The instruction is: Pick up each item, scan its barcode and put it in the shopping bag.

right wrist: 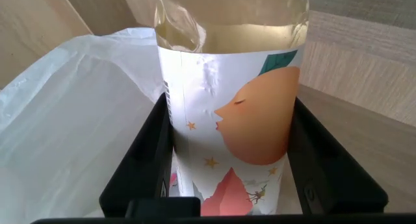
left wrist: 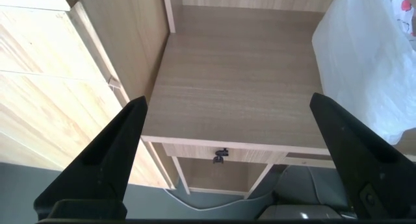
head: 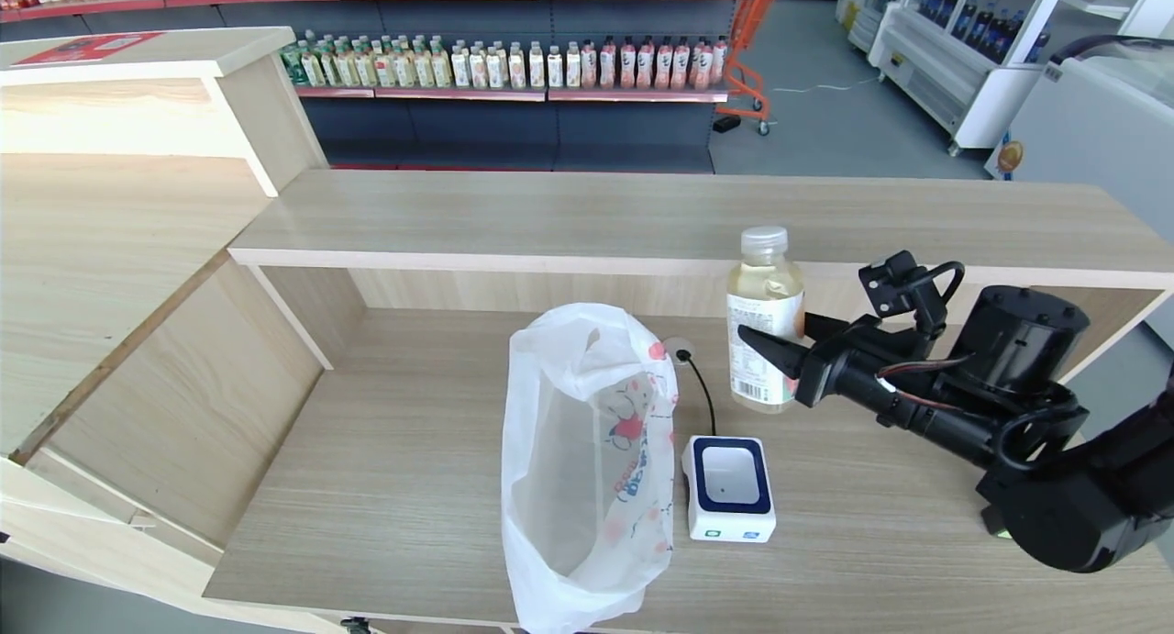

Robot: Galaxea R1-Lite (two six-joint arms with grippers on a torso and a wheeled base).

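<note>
Right gripper (head: 775,333) is closed on the bottle (head: 763,285), which is held upright above the counter (head: 917,542) just beyond the scanner (head: 729,487), with the shopping bag (head: 587,450) alongside. Left gripper (left wrist: 227,159) is held wide open, empty. The bottle could be dropped if the slick label slips.

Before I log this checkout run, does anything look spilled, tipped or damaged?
Nothing stands out. The bottle is held upright, capped, in the right claw; the shopping bag and scanner sit neatly on the counter.
</note>
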